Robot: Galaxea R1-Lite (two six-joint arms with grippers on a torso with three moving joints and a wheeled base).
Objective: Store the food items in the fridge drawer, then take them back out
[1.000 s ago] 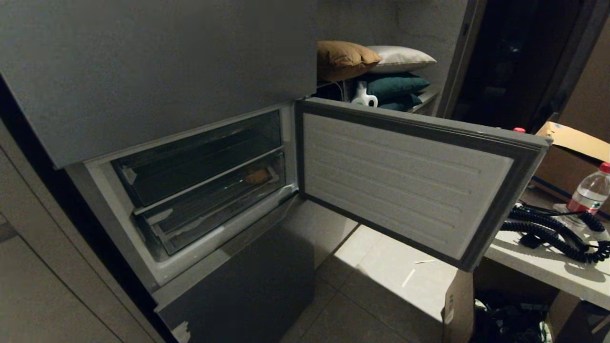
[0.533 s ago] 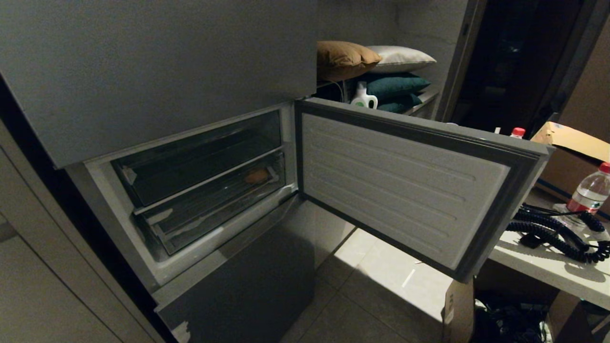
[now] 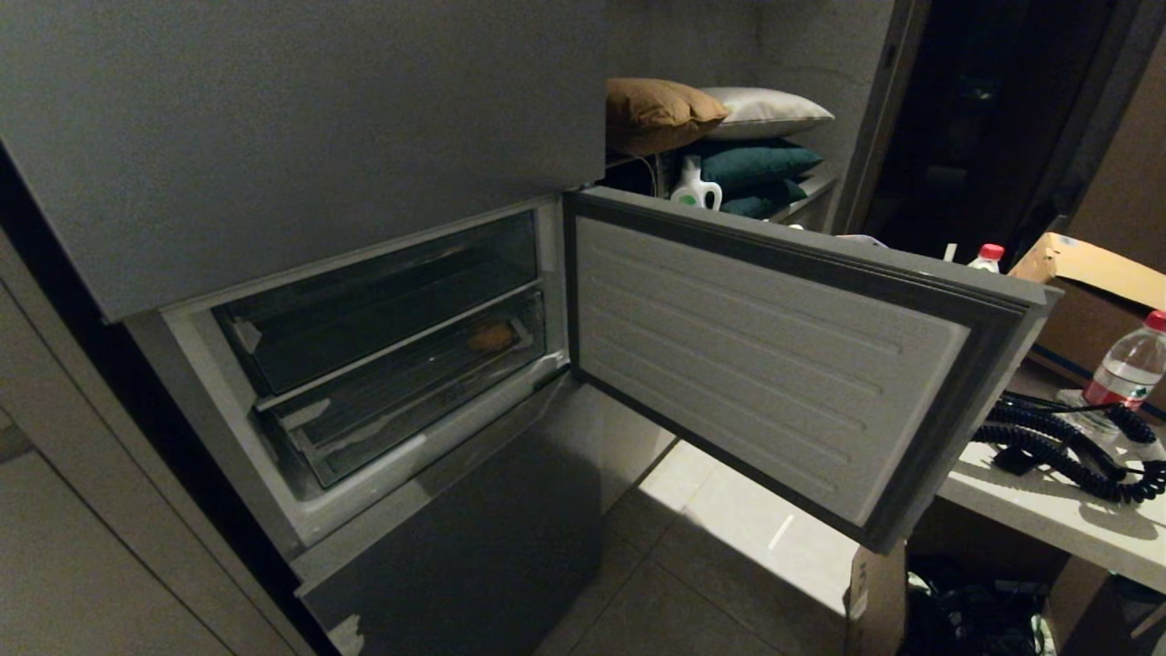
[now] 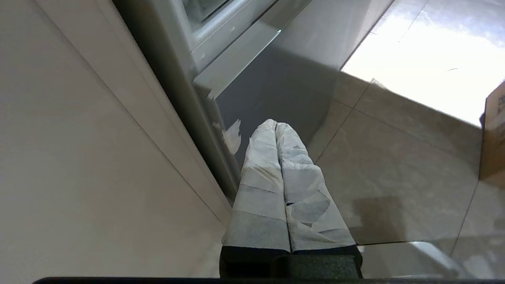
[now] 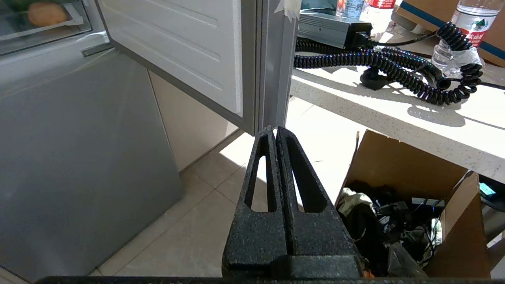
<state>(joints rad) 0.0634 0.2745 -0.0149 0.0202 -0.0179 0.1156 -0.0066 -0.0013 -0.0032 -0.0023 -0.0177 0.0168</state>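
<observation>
Head cam: fridge door hangs wide open at 3 o'clock, potato in the lower fridge drawer; water bottle and coiled cable on the tabletop. Left wrist: taped left hand clenched, empty, drawer up around 11. Right wrist: right hand clenched, empty, potato far off at 10; bottle label unreadable.

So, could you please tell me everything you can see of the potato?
The potato is a tan-brown, rounded lump lying inside the lower clear drawer of the open fridge, near its right end. It shows only dimly through the plastic; the right wrist view shows it more clearly. Nothing grips it.
</observation>
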